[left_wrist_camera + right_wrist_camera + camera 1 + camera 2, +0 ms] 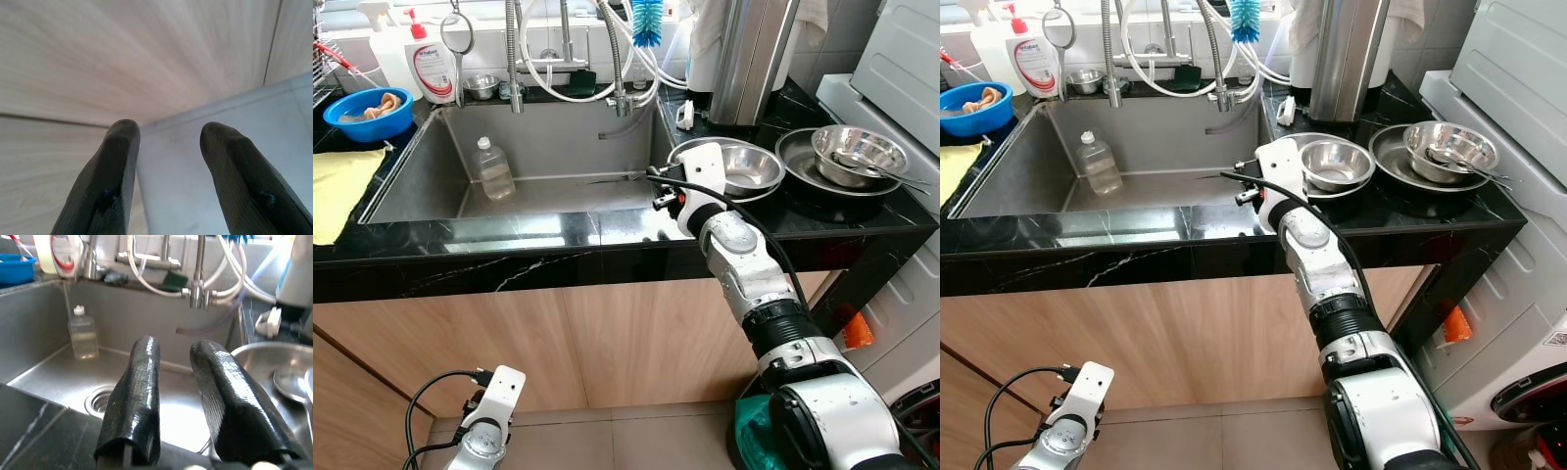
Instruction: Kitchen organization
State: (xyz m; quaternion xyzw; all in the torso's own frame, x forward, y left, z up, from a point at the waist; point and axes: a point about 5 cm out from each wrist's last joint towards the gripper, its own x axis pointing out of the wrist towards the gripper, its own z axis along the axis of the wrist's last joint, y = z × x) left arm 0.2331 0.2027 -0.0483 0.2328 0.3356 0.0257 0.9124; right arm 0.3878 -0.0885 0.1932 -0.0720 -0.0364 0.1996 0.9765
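My right gripper (171, 357) hovers over the sink's right front corner, open with nothing between its black fingers (139, 396). Its wrist (690, 191) rests just above the black counter edge. Beside it to the right, a steel bowl (739, 166) sits on a steel plate. Another steel bowl (859, 154) holding a spoon rests on a dark round pan further right. A clear plastic bottle (493, 168) stands inside the steel sink (558, 196), towards its left. My left gripper (168, 161) hangs low by the wooden cabinet front, open.
A blue bowl (369, 113) and a yellow cloth (337, 191) lie on the left counter. A soap bottle (433, 64), a small steel bowl (481, 86), taps and hoses (617, 59) line the sink's back. A white appliance (901, 59) stands at the right.
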